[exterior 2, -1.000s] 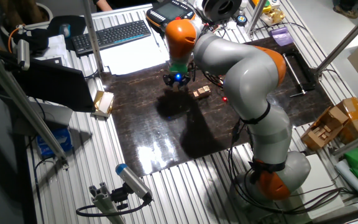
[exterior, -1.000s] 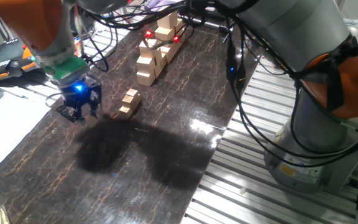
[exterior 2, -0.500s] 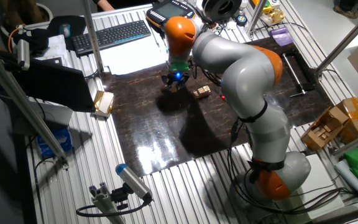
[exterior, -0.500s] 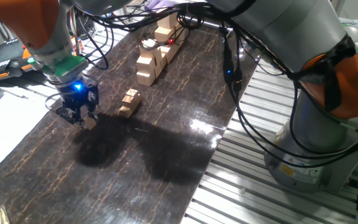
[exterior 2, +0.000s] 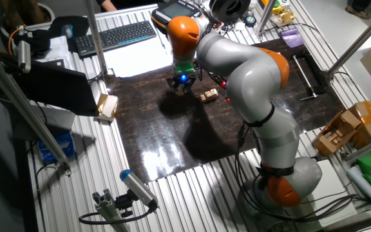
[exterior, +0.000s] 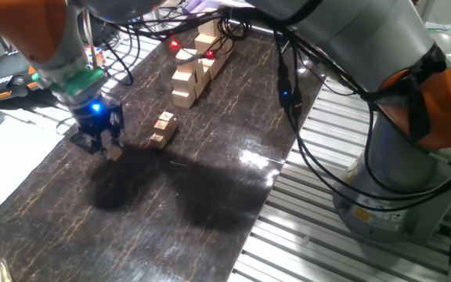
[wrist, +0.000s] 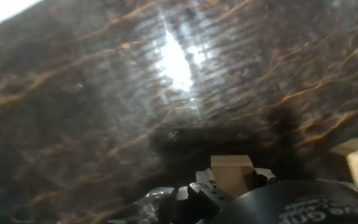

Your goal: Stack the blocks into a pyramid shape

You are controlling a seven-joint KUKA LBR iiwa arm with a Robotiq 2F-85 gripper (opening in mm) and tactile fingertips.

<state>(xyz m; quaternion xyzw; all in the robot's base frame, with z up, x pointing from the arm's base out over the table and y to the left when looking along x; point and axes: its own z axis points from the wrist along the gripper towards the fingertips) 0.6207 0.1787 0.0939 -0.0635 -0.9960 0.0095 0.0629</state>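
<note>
the tool [exterior: 99, 143] is hanging low over the dark marbled table [exterior: 210, 188], near its left edge in one fixed view, and its fingers are clamping one small tan cube [wrist: 231, 173]. the hand view is showing that cube sitting between the finger parts at the bottom of the picture, and in the fixed view a tan corner is peeking out at the tool's right side. whether the cube is touching the table or riding just above it, i cannot tell.

the heap of small blocks [exterior: 163, 128] that is forming the pyramid base is lying to the right of the tool, apart from it, roughly mid-table. in the other fixed view the same cluster [exterior 2: 208, 95] is showing just beside the arm's wrist. further back a stepped stack of larger pale blocks [exterior: 190, 74] is standing along the table, and that one is not part of the job.

judging from this, the arm is carrying a cube toward the heap, and the pyramid is looking far from finished.

the risks from here are mostly about contact. the cube is appearing to be gripped near the fingertips, so it may be twisting or slipping if it drags on the table. coming in too low could be knocking the loose heap sideways, since nothing is holding those cubes together. releasing off-centre could leave the cube tilting and tumbling off. the heap is lying at the edge of the hand view, so alignment is hard to check.
</note>
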